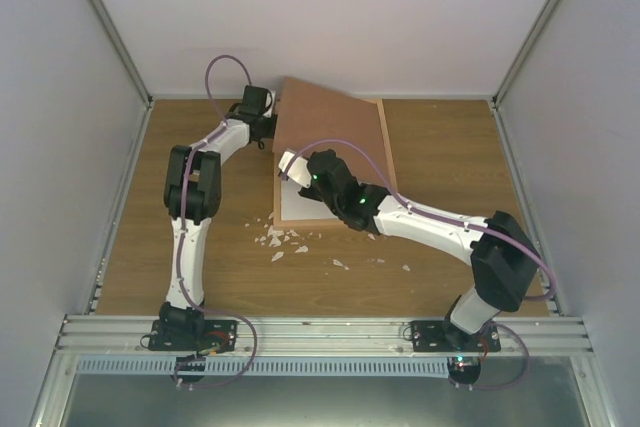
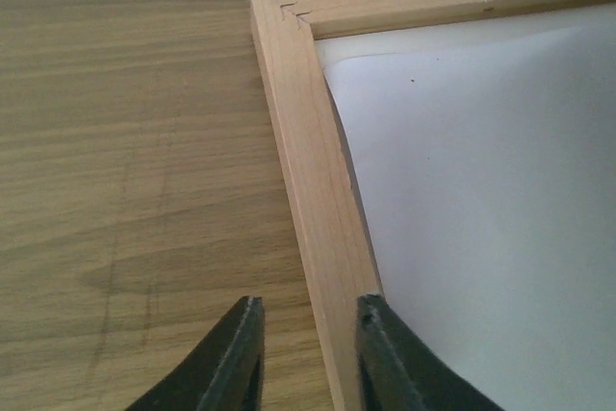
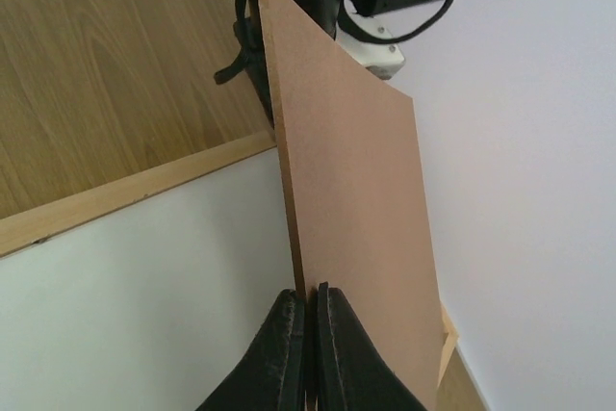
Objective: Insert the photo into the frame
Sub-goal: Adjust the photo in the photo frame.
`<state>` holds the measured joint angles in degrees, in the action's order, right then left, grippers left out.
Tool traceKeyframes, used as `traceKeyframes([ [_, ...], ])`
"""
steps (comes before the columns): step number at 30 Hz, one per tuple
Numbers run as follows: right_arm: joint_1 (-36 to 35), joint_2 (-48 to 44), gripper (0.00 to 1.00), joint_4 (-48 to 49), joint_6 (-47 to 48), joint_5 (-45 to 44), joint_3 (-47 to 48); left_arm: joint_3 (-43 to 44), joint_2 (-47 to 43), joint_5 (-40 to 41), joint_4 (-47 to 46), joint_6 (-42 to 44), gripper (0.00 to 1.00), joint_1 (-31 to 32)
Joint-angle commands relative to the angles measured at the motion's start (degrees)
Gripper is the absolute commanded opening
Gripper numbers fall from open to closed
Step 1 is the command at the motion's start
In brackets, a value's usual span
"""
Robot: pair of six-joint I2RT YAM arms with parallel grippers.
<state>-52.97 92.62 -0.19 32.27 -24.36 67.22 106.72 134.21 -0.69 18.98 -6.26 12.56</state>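
Wooden frame (image 2: 318, 190) lies flat on the desk (image 2: 125, 141) with a white sheet (image 2: 481, 238) inside; left end effector (image 2: 308, 307) stands apart astride one rail, right end effector (image 3: 310, 291) pinches the tilted brown backing board (image 3: 356, 218)

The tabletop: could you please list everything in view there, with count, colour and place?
wood-grain brown table: one, brown, under everything
rectangular light-wood picture frame: one, pale wood, flat, far centre
white paper sheet: one, white, inside the frame, no image showing
thin brown rectangular backing board: one, brown, tilted up over the frame
small white scraps: several, white, nearer than the frame
left claw: one, black, open astride a frame rail
right claw: one, black, shut on the board's edge
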Motion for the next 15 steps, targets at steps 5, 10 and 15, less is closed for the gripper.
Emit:
traceKeyframes([
  [5, 0.78, -0.06, 0.01, -1.26, -2.67, -2.56, -1.83, -5.05, -6.35, -12.99, -4.0, -6.81, 0.51, -5.02],
  [10, 0.09, 0.29, 0.01, -1.0, -2.26, -2.9, -1.92, -9.0, -12.77, -19.8, -1.2, -14.02, 0.61, -9.41],
  [15, -0.37, 0.81, 0.01, -0.51, -1.95, -3.36, -2.33, -17.36, -21.62, -30.73, -5.61, -21.28, 0.69, -14.49],
])
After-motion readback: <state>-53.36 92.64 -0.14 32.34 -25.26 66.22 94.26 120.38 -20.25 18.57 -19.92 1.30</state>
